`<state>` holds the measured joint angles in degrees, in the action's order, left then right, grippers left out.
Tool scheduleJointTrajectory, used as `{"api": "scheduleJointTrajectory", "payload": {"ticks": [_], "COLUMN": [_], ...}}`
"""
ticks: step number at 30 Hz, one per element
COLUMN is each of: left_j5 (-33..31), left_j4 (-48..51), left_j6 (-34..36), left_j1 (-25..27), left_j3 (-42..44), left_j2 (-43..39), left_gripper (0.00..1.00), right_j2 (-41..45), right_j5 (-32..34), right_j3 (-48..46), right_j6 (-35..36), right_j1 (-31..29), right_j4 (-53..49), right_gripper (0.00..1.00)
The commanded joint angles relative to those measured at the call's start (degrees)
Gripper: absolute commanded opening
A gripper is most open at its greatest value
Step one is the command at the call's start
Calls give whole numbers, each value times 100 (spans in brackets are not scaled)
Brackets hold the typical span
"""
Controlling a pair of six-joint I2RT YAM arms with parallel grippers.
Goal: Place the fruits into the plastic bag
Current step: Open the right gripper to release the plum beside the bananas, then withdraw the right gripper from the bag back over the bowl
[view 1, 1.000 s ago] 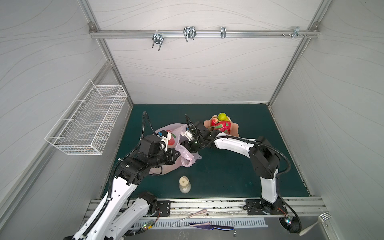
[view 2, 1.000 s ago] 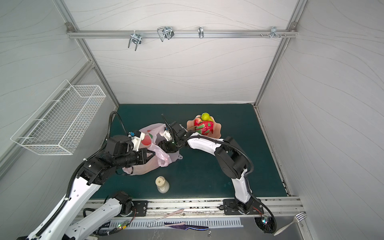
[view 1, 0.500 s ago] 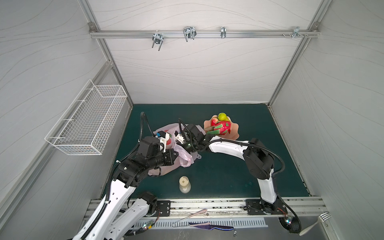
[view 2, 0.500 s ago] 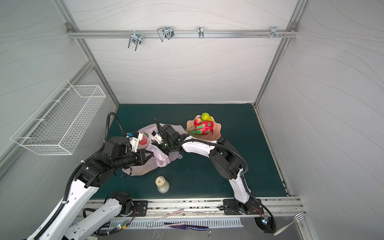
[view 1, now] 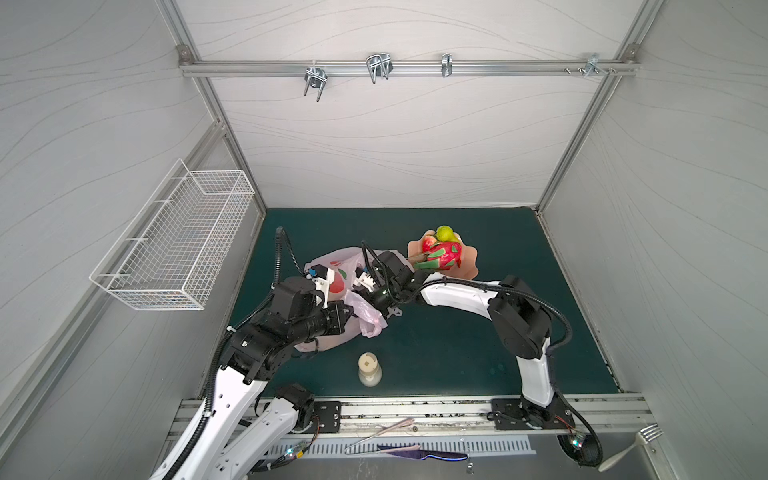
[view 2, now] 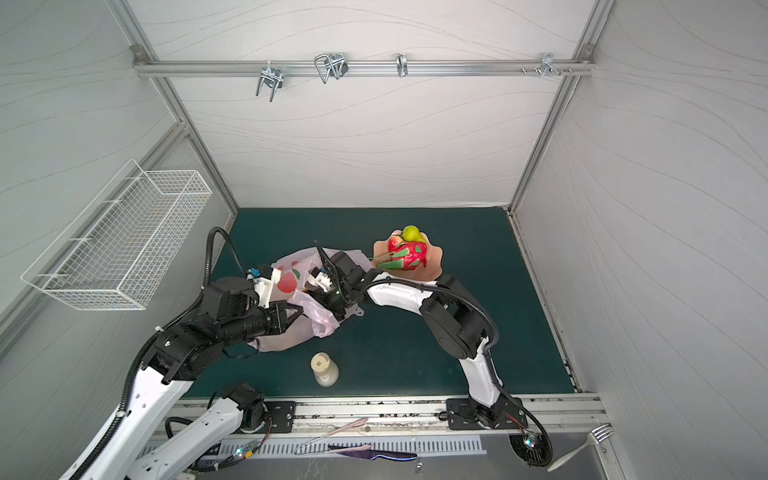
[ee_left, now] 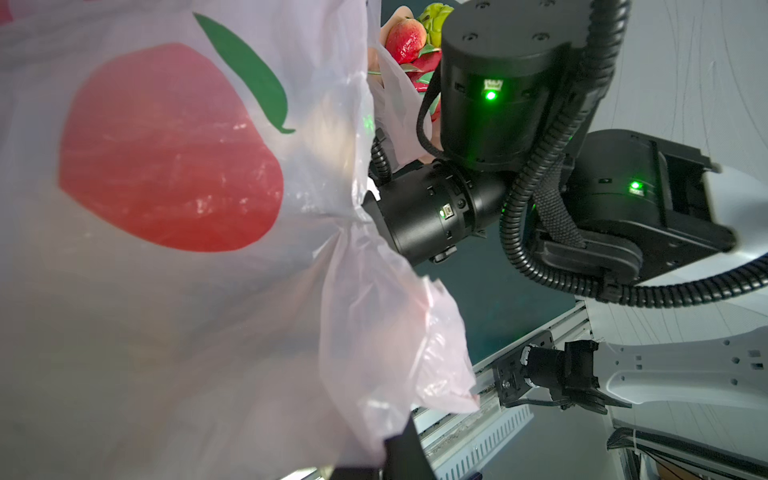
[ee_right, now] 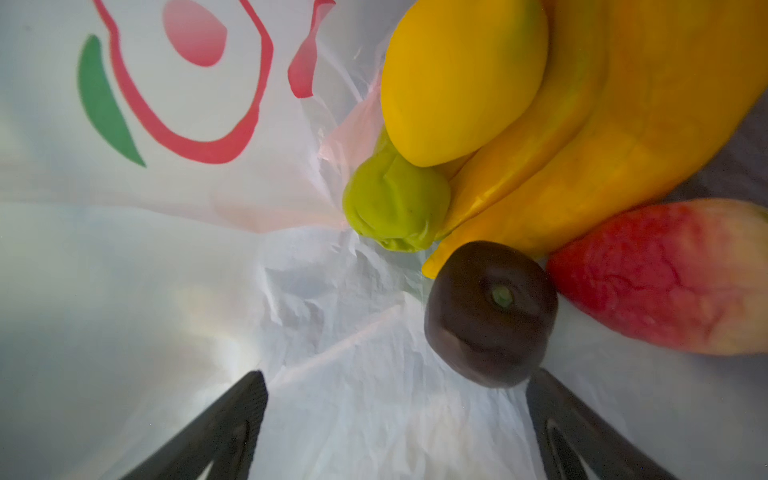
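Right gripper (ee_right: pixel 397 374) spread inside bag (view 1: pixel 345 257), plum (ee_right: pixel 490 316) loose at its tips; left gripper (view 2: pixel 295 312) pinching bag rim; remaining fruits (view 1: pixel 442 255) on dish (view 1: pixel 468 268) beside bag, nearer right arm

I see translucent pink plastic bag (ee_right: pixel 332 374), red-and-green prints; yellow bananas (ee_right: pixel 602 145); green pear (ee_right: pixel 395 208); dark plum (ee_right: pixel 490 316); teal desk (view 1: pixel 415 345).

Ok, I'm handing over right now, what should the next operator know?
Left gripper: shut on the edge of the plastic bag, holding it open.
Right gripper: open, empty, inside the bag just above the dark plum.
Done: bananas, a green fruit, a red fruit and the plum are in the bag.
Left: the fruits piled on the peach dish, including a green pear.
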<state>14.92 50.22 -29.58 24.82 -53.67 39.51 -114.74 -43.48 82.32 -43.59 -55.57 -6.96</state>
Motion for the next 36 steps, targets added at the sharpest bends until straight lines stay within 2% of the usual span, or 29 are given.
{"api": "scheduleJointTrajectory", "payload": {"ticks": [1,9,16,27,32,36], "left_j5": [-103,-121,-26,64,98,125], "left_j4": [-34,-46,-190,-382,-440,-458], "left_j6": [5,-39,-88,-110,-114,-118], "left_j1": [1,-2,4,4,-2,5], "left_j3": [-152,-109,-66,-10,-9,-20], "left_j2": [-90,-138,-95,-36,12,42], "left_gripper": [0,0,0,0,0,0], "right_j2": [480,1169,1766,2560,2663,2347], "right_j5": [112,681,1368,1712,2430,3846], "right_j3": [-92,-550,-542,-640,-361,274], "right_j6": [301,795,1394,1857,2226,2855], "right_j1": [112,256,452,1101,1761,2374], "right_j4": [-414,-1074,-2008,-2745,-3431,-4259], "right_gripper": [99,99,99,99,99,99]}}
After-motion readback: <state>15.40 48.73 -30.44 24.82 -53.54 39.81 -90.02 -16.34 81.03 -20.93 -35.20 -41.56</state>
